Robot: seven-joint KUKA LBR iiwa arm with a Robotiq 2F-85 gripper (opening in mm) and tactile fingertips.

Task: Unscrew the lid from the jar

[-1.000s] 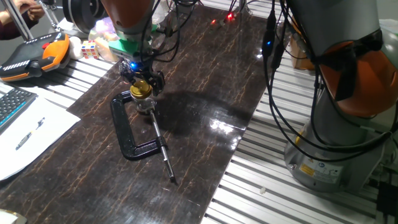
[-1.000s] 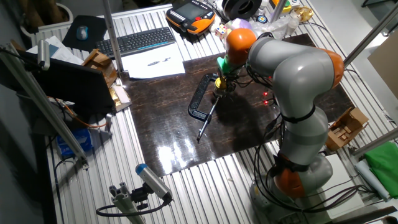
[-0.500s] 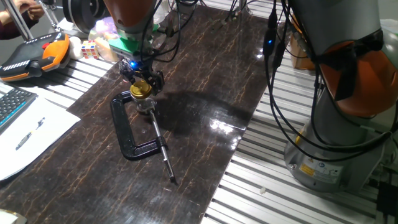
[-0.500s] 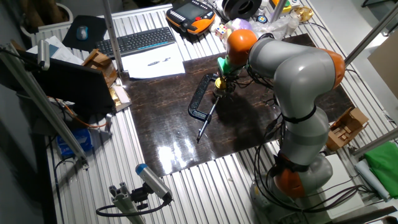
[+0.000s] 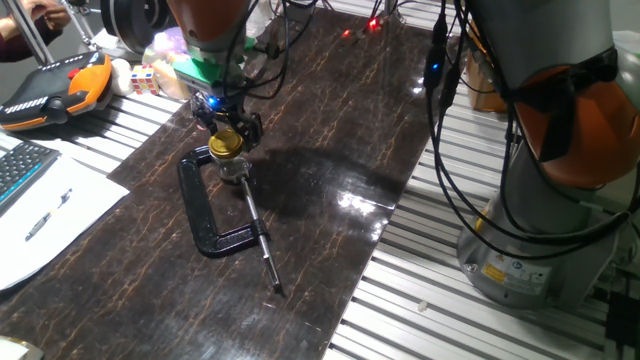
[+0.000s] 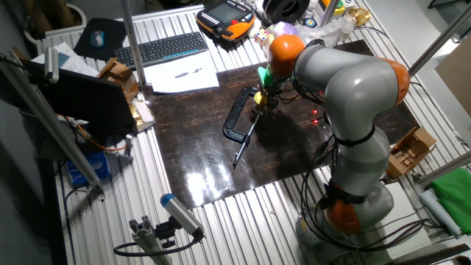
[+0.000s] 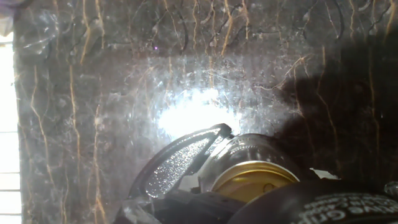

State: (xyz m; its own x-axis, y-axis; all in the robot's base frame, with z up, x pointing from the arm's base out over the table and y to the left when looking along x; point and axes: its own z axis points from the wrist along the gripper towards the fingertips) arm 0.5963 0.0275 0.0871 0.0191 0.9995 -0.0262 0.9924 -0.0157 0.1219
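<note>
Gripper (image 5: 227, 133) sits straight down over the gold lid (image 5: 226, 143), fingers wide open, lid on the small glass jar (image 5: 233, 168) standing on the dark tabletop (image 5: 330, 150) at the upper jaw end of the black C-clamp (image 5: 200, 210), right beside its screw.

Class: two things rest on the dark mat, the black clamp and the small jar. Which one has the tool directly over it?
The jar with the gold lid: the tool is at that lid. The black C-clamp lies flat alongside.
</note>
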